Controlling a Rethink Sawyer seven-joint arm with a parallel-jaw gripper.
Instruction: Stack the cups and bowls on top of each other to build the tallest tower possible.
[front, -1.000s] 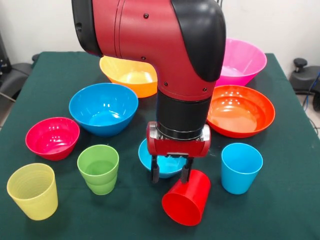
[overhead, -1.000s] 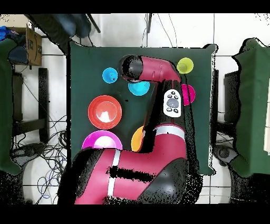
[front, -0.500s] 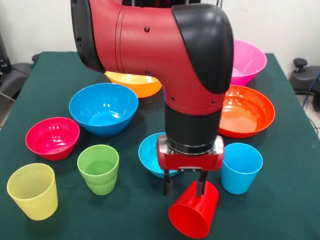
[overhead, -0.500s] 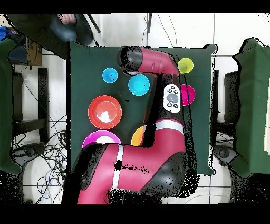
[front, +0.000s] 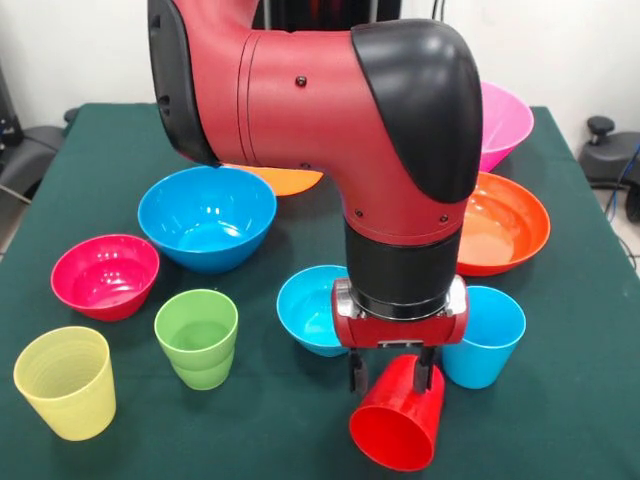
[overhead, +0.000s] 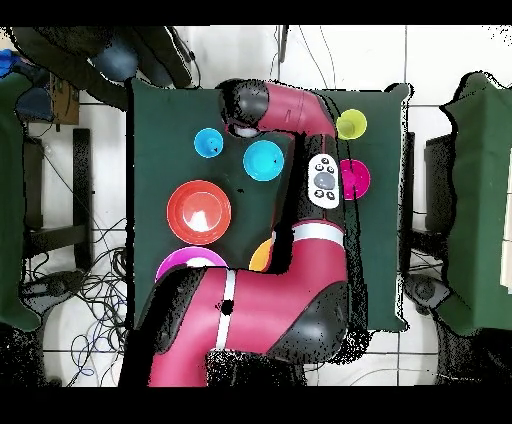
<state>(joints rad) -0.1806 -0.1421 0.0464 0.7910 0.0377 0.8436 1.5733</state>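
Observation:
My gripper is shut on the base of the red cup, which tilts with its mouth toward the table's front edge. Right beside it stands the light blue cup. The small light blue bowl sits just behind and left of the gripper. The lime green cup and yellow cup stand at front left. Further back are the magenta bowl and the blue bowl. The arm partly hides the yellow-orange bowl, red-orange bowl and pink bowl. No tower is in view.
In the overhead view the arm covers the gripper and the red cup. The green table's front edge lies close under the red cup. A person's dark shape shows at the overhead view's top left edge.
My gripper has carried the red cup forward and to the right, closer to the light blue cup. The small light blue bowl is now uncovered.

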